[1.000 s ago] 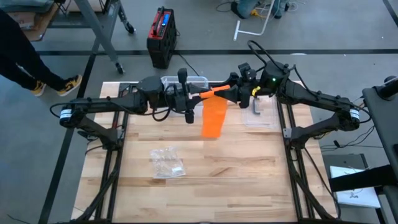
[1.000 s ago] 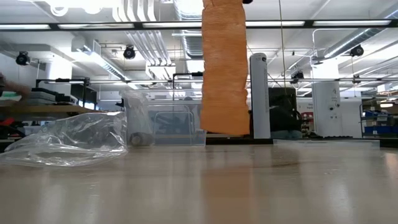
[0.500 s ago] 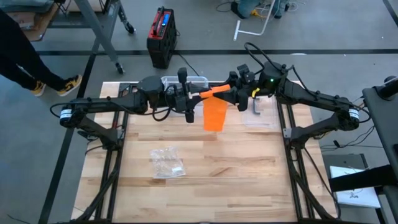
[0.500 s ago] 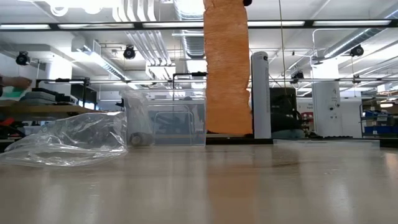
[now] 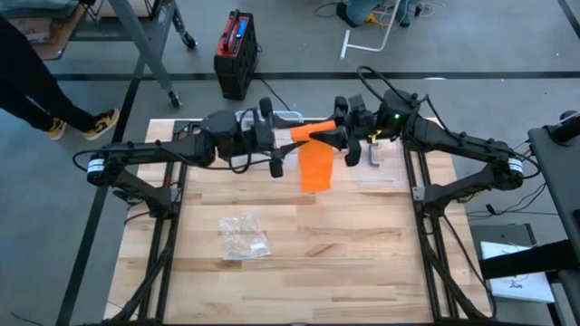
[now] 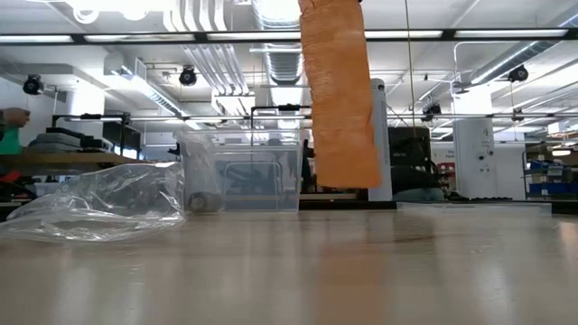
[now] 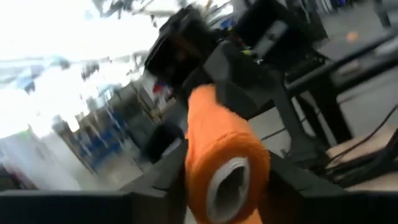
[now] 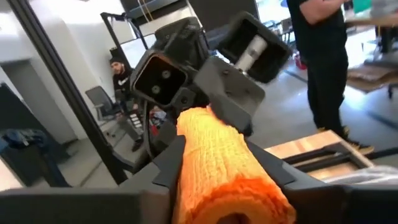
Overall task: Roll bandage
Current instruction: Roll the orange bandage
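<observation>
An orange bandage roll (image 5: 308, 133) is held level, high above the table's far middle, between my two grippers. Its loose tail (image 5: 315, 168) hangs down from it. In the low view the tail (image 6: 341, 99) hangs slightly slanted, its lower edge clear of the tabletop. My left gripper (image 5: 288, 138) comes at the roll from the table's left and my right gripper (image 5: 337, 136) from the right. In each wrist view the roll fills the gap between that gripper's fingers. My left gripper has the roll's left end, the one showing the white core (image 7: 231, 186), between its two fingers (image 7: 168, 177). They point level from the table's left, along the roll. The roll is lifted clear. My right gripper has the roll's right end (image 8: 217, 180) between its two fingers (image 8: 264, 163). They point level from the table's right, along the roll. The tail hangs slack below.
A crumpled clear plastic bag (image 5: 243, 237) lies on the near-left part of the wooden table (image 5: 362, 254). A clear bin (image 6: 244, 181) stands at the far edge behind the grippers. Clear packaging (image 5: 376, 165) lies at the far right.
Both wrists have rolled while the arms stayed in place. The hanging tail has grown a little shorter. Its lower end has risen and swung toward the table's right, so it now hangs slanted.
</observation>
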Tool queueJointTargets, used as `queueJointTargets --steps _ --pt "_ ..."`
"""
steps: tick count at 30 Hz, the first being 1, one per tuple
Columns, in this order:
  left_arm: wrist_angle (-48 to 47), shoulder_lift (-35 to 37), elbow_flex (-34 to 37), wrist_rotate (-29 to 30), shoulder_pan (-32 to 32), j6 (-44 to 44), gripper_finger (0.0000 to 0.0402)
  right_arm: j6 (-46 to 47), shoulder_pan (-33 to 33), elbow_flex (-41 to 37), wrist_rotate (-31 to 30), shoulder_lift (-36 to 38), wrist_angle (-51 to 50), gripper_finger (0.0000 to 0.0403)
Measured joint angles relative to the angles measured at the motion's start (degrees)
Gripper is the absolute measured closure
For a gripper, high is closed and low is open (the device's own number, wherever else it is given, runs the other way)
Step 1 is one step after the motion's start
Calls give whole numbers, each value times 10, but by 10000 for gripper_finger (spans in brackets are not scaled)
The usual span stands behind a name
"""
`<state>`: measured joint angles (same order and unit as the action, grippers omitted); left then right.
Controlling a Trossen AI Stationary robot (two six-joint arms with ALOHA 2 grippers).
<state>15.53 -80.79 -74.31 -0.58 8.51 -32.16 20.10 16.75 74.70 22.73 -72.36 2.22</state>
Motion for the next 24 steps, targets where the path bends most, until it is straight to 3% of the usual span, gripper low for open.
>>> queueJointTargets --steps 7,14,19,24 --pt "-35 3 0 5 0 229 172 -135 -1 0 4 1 -4 308" --pt "-11 3 0 -63 0 314 122 -252 -1 0 3 1 -19 307" --pt "-5 3 0 -54 3 316 146 -253 0 0 2 1 -14 313" --pt "-6 3 0 -28 4 287 226 -239 0 0 -1 1 -13 304"
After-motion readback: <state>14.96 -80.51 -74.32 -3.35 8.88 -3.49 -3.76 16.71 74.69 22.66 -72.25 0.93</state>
